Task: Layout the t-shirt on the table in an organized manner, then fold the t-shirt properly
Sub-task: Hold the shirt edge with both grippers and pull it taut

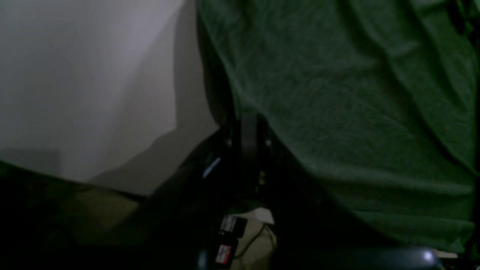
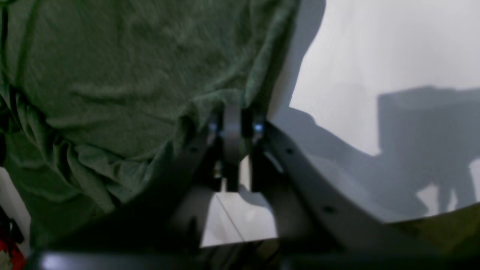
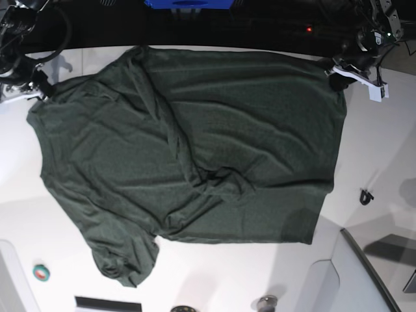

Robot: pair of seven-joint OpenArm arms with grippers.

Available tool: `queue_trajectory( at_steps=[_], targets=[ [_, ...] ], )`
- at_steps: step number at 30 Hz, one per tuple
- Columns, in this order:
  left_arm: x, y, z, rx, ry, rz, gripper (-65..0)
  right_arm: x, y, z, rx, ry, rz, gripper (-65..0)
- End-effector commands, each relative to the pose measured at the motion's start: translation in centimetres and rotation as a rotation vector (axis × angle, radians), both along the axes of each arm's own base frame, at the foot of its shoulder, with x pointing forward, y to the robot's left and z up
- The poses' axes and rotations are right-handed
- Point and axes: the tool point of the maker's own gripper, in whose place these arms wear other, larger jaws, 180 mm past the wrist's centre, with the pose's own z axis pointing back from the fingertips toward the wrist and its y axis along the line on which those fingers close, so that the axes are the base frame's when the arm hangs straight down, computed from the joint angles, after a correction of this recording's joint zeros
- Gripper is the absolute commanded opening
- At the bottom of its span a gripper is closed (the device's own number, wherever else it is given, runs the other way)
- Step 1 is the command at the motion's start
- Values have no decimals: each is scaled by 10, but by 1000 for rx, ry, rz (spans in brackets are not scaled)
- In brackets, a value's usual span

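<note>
backdrop: dark strip (image 3: pixel 273 26) | blue object (image 3: pixel 188 4) on it

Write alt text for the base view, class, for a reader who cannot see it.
A dark green t-shirt lies spread but wrinkled across a white table. The left gripper pinches its upper right corner and the right gripper its upper left edge.

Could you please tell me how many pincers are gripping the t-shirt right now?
2. The left pincer pinches the t-shirt at its far corner on the base view's right; the right pincer pinches the opposite corner on that view's left.
</note>
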Motion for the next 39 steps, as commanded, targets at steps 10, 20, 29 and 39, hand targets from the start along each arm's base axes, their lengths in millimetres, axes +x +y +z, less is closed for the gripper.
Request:
queue_trajectory(
  at_steps=[10, 20, 29, 39],
  targets=[
    [18, 0, 25, 29, -38, -54, -650, 29, -4, 18, 4, -50, 10, -641],
    [64, 7, 45, -3, -51, -49, -650, 76, -25, 38, 40, -73, -91, -641],
    [81, 3, 33, -74, -22, -33, -650, 82, -25, 17, 133, -2, -136, -630],
    [57, 5, 20, -70, 33, -31, -650, 6, 3, 38, -90, -21, 205, -233]
  ],
)
